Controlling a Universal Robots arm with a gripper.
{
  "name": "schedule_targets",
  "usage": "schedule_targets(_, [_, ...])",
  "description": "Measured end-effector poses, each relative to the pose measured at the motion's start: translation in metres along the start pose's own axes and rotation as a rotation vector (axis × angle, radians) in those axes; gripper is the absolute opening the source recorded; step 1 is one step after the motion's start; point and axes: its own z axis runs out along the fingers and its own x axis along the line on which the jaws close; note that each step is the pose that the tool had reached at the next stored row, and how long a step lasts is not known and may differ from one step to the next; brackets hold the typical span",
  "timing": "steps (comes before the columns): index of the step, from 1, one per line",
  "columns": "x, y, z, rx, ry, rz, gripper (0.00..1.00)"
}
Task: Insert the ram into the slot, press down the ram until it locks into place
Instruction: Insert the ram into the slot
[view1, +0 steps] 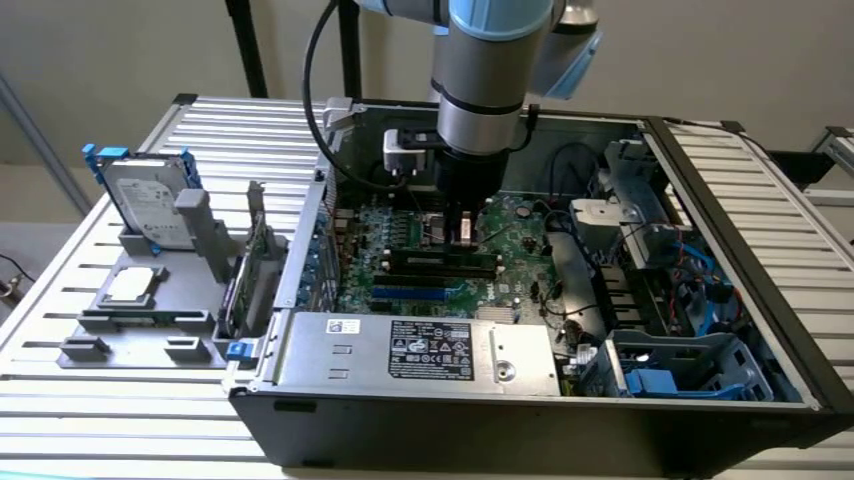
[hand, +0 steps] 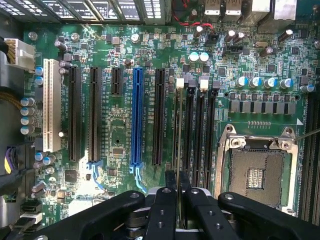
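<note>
Gripper (hand: 178, 202) is clamped on the ram (hand: 178, 145). The stick stands edge-on right along the outermost black DIMM slot (hand: 182, 117), the one w/ the white end clip (hand: 180, 83), on the side away from the CPU socket (hand: 257, 172). Can't tell if it's bottomed in yet. To do this well, imo: keep the stick square to the mobo (hand: 120, 150), push straight down w/ even force, no rocking, till the end clips snap shut.
</note>
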Motion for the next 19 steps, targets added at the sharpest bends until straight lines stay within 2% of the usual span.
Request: schedule_targets(19, [-0.0004, -0.0012, 0.0028, 0.001, 0.0, 0.0, 0.13])
